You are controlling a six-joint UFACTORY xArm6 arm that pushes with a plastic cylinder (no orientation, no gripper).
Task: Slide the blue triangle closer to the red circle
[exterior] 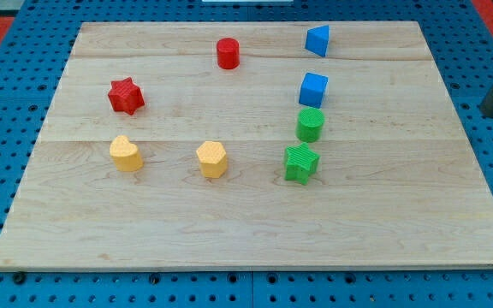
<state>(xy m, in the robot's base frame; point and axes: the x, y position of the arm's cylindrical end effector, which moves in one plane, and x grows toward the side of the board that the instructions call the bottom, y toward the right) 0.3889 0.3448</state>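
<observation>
Sitting at board's top right, blue triangle [317, 40]; claw tip unseen, state unknowable.

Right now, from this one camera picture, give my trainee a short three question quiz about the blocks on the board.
1. True or false: the blue triangle touches the red circle.
2. Which block lies directly below the blue cube in the view? A) green cylinder B) red star C) yellow hexagon
3. How many yellow blocks are on the wooden board?

Key: 1 false, they lie apart, triangle toward the view's right. 2 A. 3 two: the yellow hexagon and the yellow heart. My tip does not show clearly.
</observation>
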